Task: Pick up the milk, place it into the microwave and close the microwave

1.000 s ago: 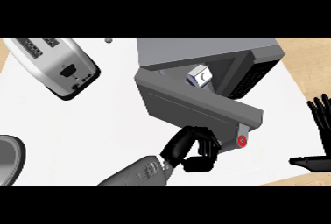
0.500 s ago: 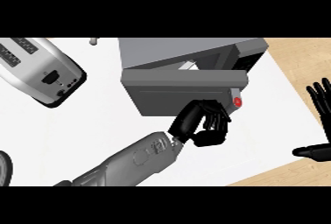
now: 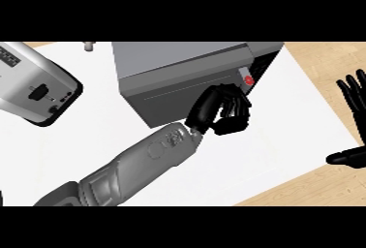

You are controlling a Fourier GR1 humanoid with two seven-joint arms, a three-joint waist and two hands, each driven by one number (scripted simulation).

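From my console the white bench (image 3: 286,126) fills most of the head view, with wood-coloured surface beyond its right edge. The grey microwave (image 3: 178,63) stands at the far middle, its door (image 3: 175,99) swung nearly across the front. A dark strip shows right of the door's red button (image 3: 248,80), so I cannot tell whether it is fully shut. My left forearm (image 3: 136,162) comes up from the lower left. A toaster (image 3: 32,82) lies at the far left. The left hand (image 3: 227,110) sits at the door's right end just below the red button, fingers curled and holding nothing. The right hand (image 3: 355,99) rests at the right edge, fingers straight and up (thumb out below). The milk is inside the microwave, behind the door. A small grey thing (image 3: 89,46) at the far edge is too small to name.
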